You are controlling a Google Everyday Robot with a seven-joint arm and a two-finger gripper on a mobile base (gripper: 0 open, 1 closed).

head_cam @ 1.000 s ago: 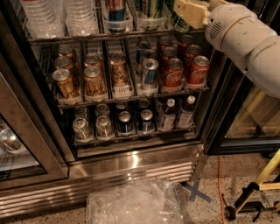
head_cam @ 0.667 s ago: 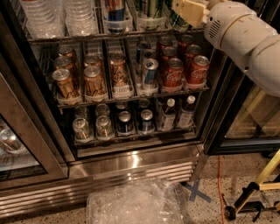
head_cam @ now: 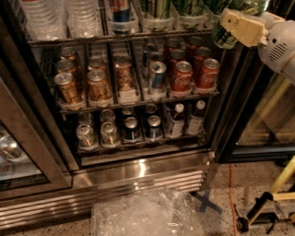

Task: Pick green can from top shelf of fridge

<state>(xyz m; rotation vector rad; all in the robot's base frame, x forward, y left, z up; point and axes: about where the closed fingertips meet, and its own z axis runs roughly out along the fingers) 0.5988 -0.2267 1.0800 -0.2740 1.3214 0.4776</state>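
The fridge (head_cam: 138,173) stands open in front of me. Its top shelf (head_cam: 138,36) is a wire rack with a steel front rail, and clear holders on it hold green-and-black printed cans (head_cam: 156,10). My gripper (head_cam: 229,28) is at the top right, just outside the shelf's right end, in front of the dark door frame. It is shut on a green can (head_cam: 222,41), which hangs below its cream housing, off the shelf.
Water bottles (head_cam: 46,18) stand at the top left. The middle rack holds gold-brown cans (head_cam: 69,87), a blue can (head_cam: 156,76) and red cola cans (head_cam: 183,76). Small cans and bottles (head_cam: 175,120) fill the lower rack. A plastic bag (head_cam: 147,216) lies on the floor and a yellow stand (head_cam: 276,189) is at the right.
My gripper has moved right and slightly down, out from the top shelf, bringing the green can with it.
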